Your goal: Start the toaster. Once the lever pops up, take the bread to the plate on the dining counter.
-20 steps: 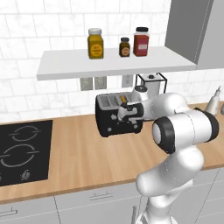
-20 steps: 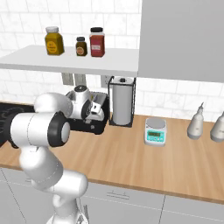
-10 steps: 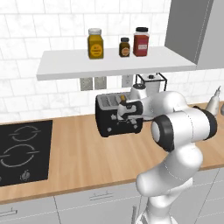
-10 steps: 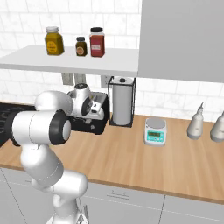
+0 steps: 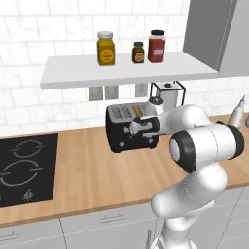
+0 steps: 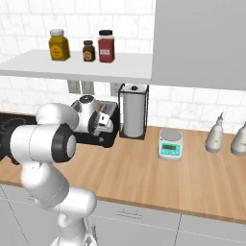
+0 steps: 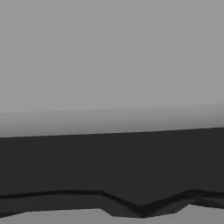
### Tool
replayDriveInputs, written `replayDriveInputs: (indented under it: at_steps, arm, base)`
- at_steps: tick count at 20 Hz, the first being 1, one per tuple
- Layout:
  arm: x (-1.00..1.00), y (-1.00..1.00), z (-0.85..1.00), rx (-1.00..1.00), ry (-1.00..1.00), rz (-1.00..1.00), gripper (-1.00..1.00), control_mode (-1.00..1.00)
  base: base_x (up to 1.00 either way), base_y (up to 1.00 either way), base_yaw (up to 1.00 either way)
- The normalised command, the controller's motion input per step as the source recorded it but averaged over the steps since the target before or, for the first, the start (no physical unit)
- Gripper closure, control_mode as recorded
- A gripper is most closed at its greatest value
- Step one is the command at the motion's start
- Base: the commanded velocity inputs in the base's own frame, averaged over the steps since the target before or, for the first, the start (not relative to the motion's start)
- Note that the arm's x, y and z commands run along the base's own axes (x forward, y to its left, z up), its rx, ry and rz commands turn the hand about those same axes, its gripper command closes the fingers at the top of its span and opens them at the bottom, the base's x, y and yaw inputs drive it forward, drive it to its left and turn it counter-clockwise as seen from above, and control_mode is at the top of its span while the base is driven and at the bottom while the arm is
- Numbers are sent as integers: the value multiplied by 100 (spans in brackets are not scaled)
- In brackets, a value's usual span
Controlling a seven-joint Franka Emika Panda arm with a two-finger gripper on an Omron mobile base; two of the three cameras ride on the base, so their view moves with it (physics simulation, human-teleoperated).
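One slice of bread (image 5: pixel 137 111) shows as an orange-brown sliver rising from a slot in the silvery top of the toaster (image 5: pixel 127 127), which sits at the centre of the left base view, on the wood worktop (image 5: pixel 92 170) against the tiled wall. The slice is probably light, thin and crumbly, stiff enough once toasted to lift by its upper edge; a pinch across its two flat faces, straight above the slot, looks the safest hold, since squeezing hard could break the crust. The toaster itself looks boxy and heavy enough to stay put under a push on its lever.

The gripper (image 5: pixel 137 128) is pressed up against the toaster's front face, just right of the frame's centre; in the right base view the gripper (image 6: pixel 102 122) sits left of centre at the toaster's near end. Its jaws stand almost closed, and I cannot tell whether they pinch the lever or merely press on it. The hand view gives just a grey surface above a dark band, at very close range.

Three jars stand on the white shelf (image 5: pixel 73 72) in the upper half of the frame: a yellow jar (image 5: pixel 105 48), a small dark jar (image 5: pixel 138 52) and a red jar (image 5: pixel 156 46), all lidded, each showing coloured contents. Right of the toaster, a wire paper-towel holder (image 6: pixel 134 111) holds a white roll.
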Motion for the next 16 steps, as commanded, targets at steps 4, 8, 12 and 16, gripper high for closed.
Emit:
replayDriveInputs:
  at_steps: [4,8,12,16]
  arm:
    - [-25,13,100,0,-10,-6,100,-100]
    - [-60,14,100,0,-1,-6,100,-100]
    - [-97,16,78,0,-13,-5,100,-100]
    - [-96,28,61,0,-27,-4,100,-100]
  base:
    - [0,0,0]
    - [0,0,0]
    - [0,0,0]
    - [0,0,0]
